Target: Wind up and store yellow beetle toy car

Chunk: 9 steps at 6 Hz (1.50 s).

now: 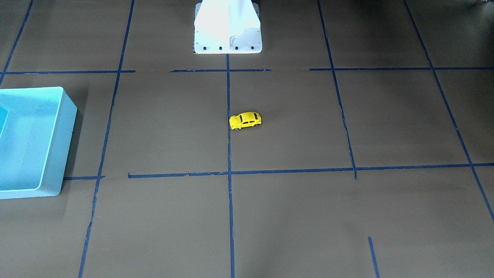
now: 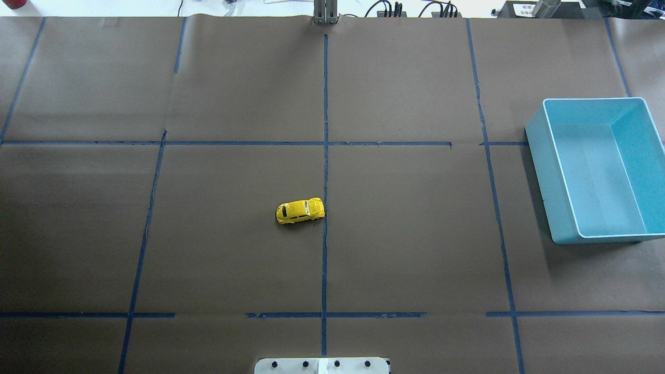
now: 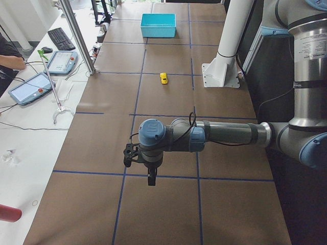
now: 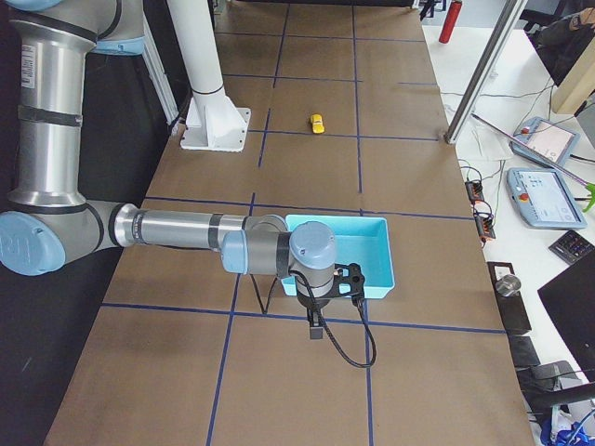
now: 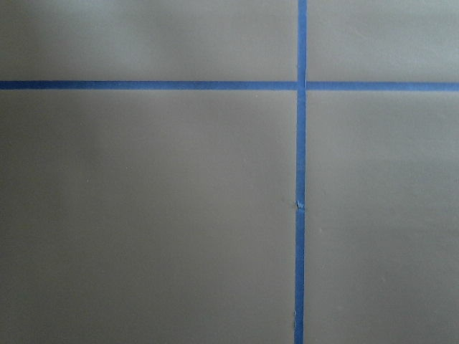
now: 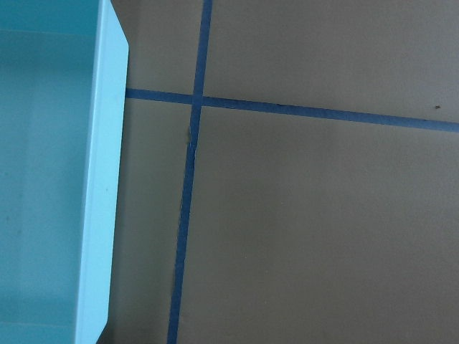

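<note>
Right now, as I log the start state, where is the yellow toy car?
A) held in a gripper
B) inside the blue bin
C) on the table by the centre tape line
C: the yellow beetle toy car sits on the table beside the tape line, apart from the blue bin.

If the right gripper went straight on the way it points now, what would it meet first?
Likely the bare table, just outside the wall of the blue bin: the right gripper points down, and its wrist view shows nothing else ahead but blue tape.
</note>
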Each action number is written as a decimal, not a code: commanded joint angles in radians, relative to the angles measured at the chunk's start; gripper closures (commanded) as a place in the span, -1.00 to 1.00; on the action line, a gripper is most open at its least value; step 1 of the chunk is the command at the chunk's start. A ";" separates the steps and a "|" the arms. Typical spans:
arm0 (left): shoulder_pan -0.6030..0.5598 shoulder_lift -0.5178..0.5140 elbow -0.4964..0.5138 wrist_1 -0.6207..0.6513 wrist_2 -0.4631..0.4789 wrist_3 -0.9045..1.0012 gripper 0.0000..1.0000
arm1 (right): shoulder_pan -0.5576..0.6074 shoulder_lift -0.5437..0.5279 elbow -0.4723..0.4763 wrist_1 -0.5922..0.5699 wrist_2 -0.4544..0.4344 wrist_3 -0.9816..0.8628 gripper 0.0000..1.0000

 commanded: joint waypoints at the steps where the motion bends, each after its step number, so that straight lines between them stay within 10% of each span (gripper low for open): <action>1: 0.000 -0.008 0.002 0.000 -0.001 -0.003 -1.00 | 0.000 -0.002 0.001 0.000 0.001 0.002 -1.00; 9: 0.032 -0.046 0.027 -0.006 -0.007 0.041 -1.00 | 0.000 -0.002 0.001 0.000 0.001 0.000 -1.00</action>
